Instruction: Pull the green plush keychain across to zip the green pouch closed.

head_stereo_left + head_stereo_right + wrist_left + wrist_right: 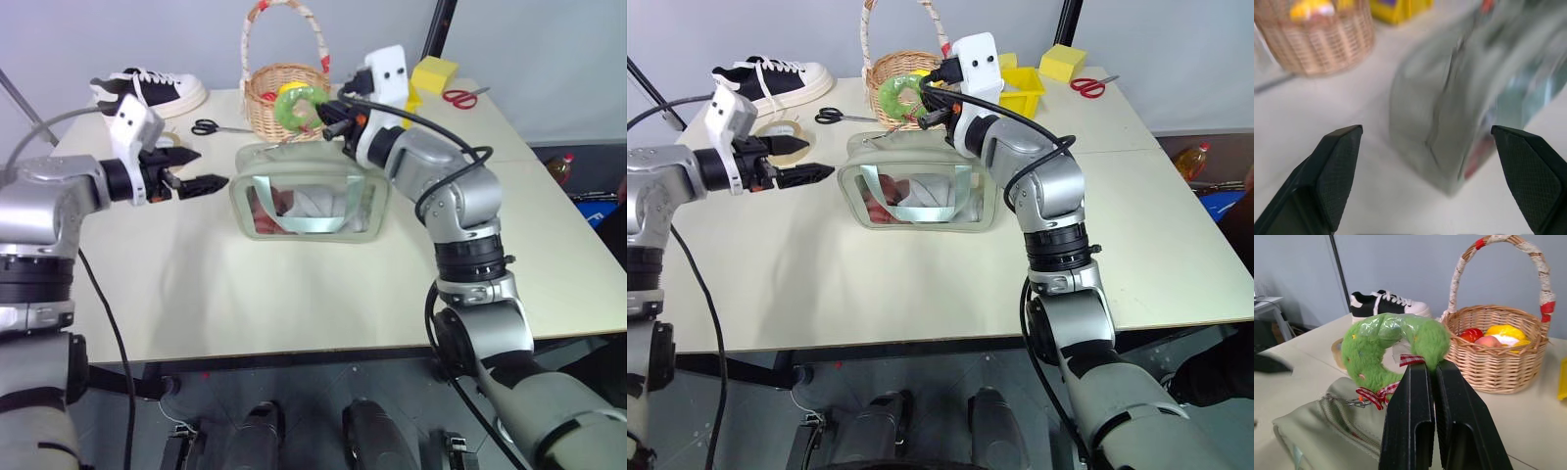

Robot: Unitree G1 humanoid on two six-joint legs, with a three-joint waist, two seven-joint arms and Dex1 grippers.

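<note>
Head views: the pale sage-green boxy soft pouch (309, 204) with a clear front window stands mid-tabletop (294, 294), just before a wicker basket (272, 98). The right gripper (325, 122) pinches the lime-green fuzzy plush ring keychain (299, 106) above the pouch's top.

Left wrist view: the left gripper (1425, 161) gapes wide, empty, near the pouch's end.

Right wrist view: 2 black fingers (1413, 421) clamp the keychain's rim.

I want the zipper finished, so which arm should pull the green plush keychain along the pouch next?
The right. Its gripper is shut on the green plush keychain above the green pouch; the left gripper stands open beside the pouch, holding nothing.
</note>
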